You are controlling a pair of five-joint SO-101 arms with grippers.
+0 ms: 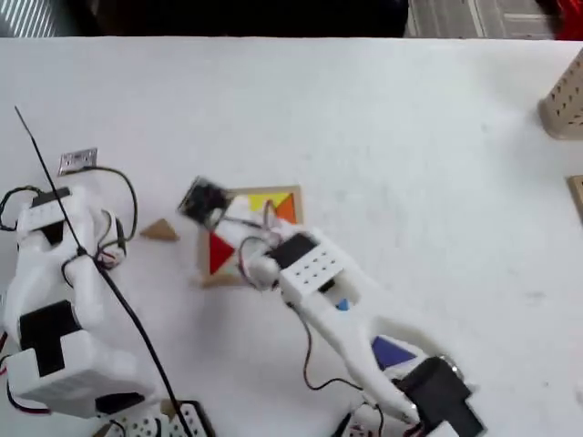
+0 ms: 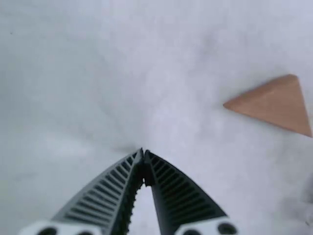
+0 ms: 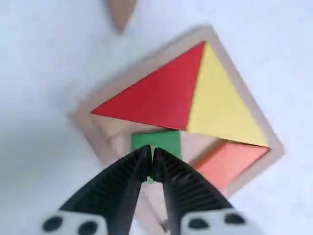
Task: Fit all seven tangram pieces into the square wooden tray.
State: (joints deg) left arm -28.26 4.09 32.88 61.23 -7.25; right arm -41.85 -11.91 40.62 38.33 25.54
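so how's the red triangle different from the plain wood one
The red triangle is painted; the wooden triangle is bare wood. The red triangle sits in the tray; the wooden triangle lies loose on the table. The red triangle looks larger. Both are flat triangles.

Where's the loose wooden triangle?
High view: the wooden triangle lies on the table left of the wooden tray, between it and the left arm.

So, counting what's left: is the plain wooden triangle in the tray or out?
Out. The wooden triangle lies on the table, apart from the tray.
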